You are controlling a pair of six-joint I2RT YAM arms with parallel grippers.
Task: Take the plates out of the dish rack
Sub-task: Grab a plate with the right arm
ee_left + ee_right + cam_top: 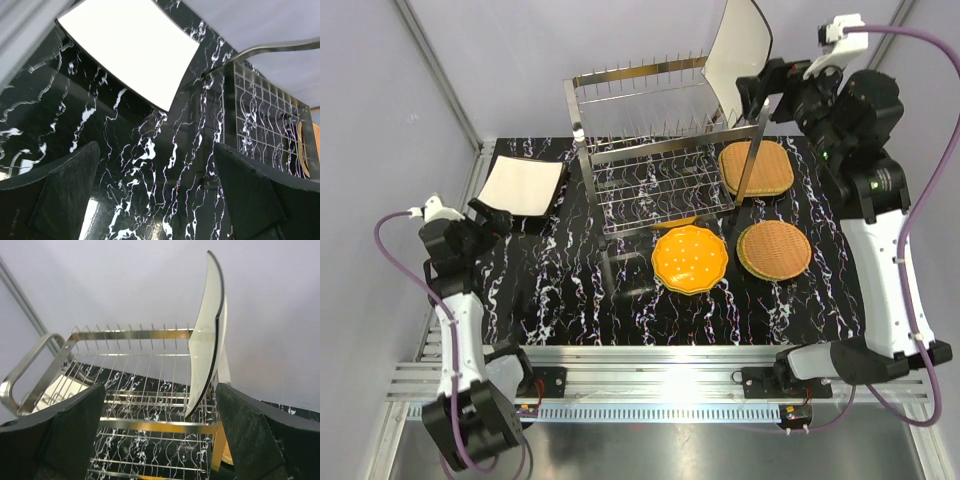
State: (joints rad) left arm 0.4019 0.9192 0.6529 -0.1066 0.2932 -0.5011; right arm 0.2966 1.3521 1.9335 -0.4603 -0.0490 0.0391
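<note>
where steel prongs (pixel 650 68) end, a square plate (pixel 738 55) stands.

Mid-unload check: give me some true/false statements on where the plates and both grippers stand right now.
1. A cream plate stands upright at the right end of the dish rack. True.
2. The right gripper is shut on that plate. False: its jaws are open and the plate stands ahead of them, not gripped.
3. The orange plate lies on the table in front of the rack. True.
4. Both tan woven plates are in the rack. False: both lie on the table, right of the rack.
5. The left gripper holds the flat cream plate. False: it is open, and that plate lies on the table beyond it.
</note>
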